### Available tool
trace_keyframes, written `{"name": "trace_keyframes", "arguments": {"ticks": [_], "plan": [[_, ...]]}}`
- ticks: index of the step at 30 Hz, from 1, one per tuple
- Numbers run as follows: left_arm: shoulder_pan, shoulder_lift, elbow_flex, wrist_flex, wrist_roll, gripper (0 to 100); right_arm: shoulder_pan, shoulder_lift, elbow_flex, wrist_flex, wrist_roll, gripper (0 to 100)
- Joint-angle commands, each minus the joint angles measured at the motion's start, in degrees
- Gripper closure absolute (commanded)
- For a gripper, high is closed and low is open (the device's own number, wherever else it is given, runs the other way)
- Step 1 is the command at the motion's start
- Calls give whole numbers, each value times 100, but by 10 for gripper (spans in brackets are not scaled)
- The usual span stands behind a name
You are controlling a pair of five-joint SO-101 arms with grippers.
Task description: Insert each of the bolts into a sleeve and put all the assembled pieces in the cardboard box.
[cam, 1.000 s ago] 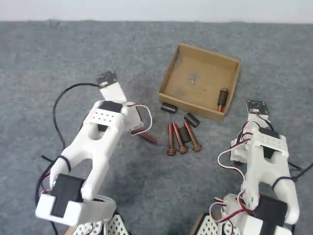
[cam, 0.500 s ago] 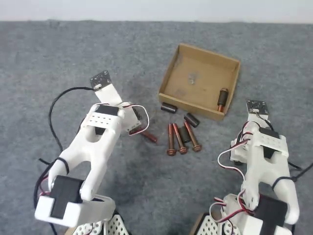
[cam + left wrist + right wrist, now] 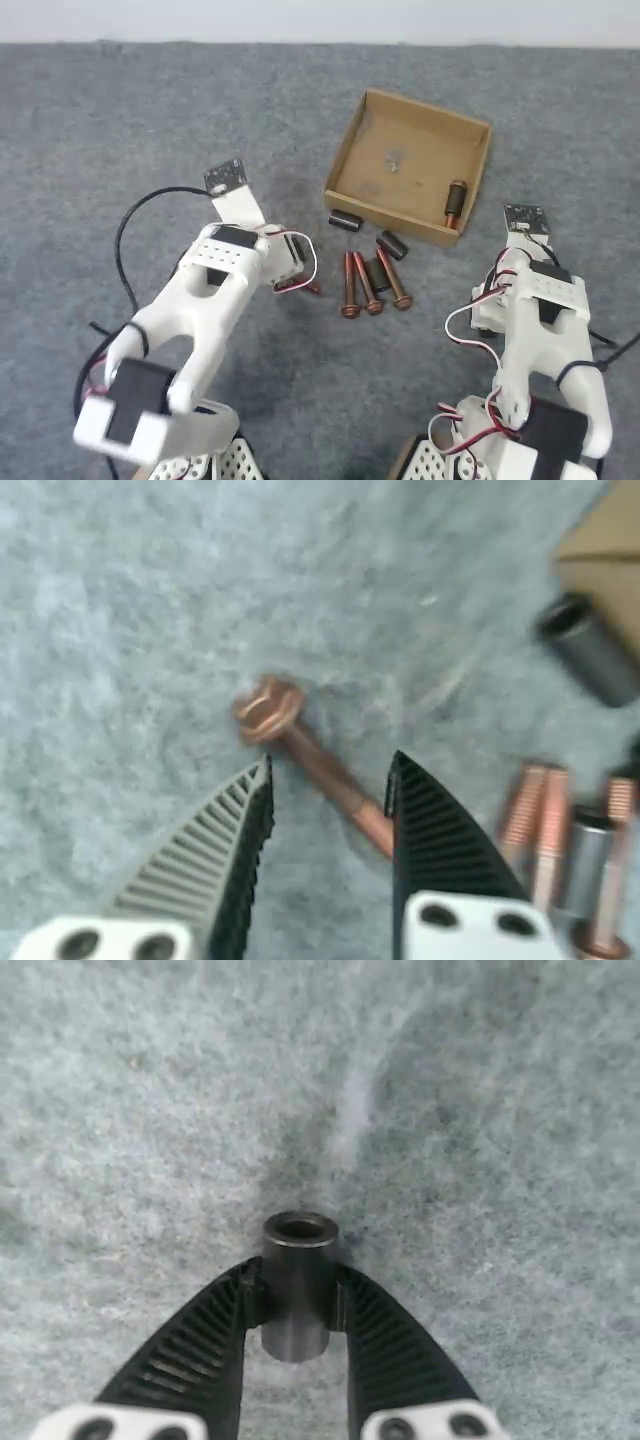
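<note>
Left gripper [image 3: 330, 765] swings back toward the brown cardboard box [image 3: 405, 222], now partly open astride the lone copper flange bolt [image 3: 300, 742], so it's ready to grab. Right gripper [image 3: 297, 1272] pinches a black cylindrical sleeve [image 3: 297, 1240].

Overall light: bright, soft and even across the grey surface [image 3: 150, 110], falling from above with no hard beam.
Shadows under my arms: faint and soft-edged, lying close beneath each arm in the high view.
Cardboard box [image 3: 390, 215]: the inner face of its near wall is a shade darker than its floor.
At my right tool [image 3: 297, 1272]: a dark, soft patch on the surface just beyond the held sleeve [image 3: 298, 1290].
At my left tool [image 3: 330, 763]: a thin, dim band beside the bolt [image 3: 315, 765].
Glare: a pale sheen on the sleeve's rim and small glints on the bolt's head.
</note>
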Motion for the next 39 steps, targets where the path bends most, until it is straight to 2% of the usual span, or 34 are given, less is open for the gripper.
{"name": "trace_keyframes", "arguments": {"ticks": [1, 9, 11, 13, 14, 17, 21, 24, 28, 35, 39], "plan": [[-141, 571, -567, -105, 70, 826, 48, -268, -18, -75, 97, 992], [-431, 1081, -1051, -105, 79, 832, 57, -268, -18, -66, 97, 992], [-422, 1073, -1051, -105, 70, 878, 57, -268, -18, -66, 97, 992], [-404, 1073, -1051, -105, 53, 979, 57, -268, -18, -57, 97, 992], [-396, 1073, -1051, -105, -44, 999, 57, -268, -18, -57, 97, 992], [-387, 1064, -1042, -97, -343, 989, 57, -268, -18, -57, 97, 992], [-334, 721, -1033, 325, -484, 990, 66, -268, -18, -57, 97, 992], [-316, 185, -875, 589, -1152, 990, 66, -268, -18, -57, 97, 992], [-316, -158, -444, 220, -1881, 988, 66, -268, -18, -57, 97, 992], [-316, -158, -347, 9, -1908, 974, 66, -268, -18, -48, 97, 992], [-325, -158, -312, 18, -1908, 866, 66, -268, -18, -48, 97, 992]]}}
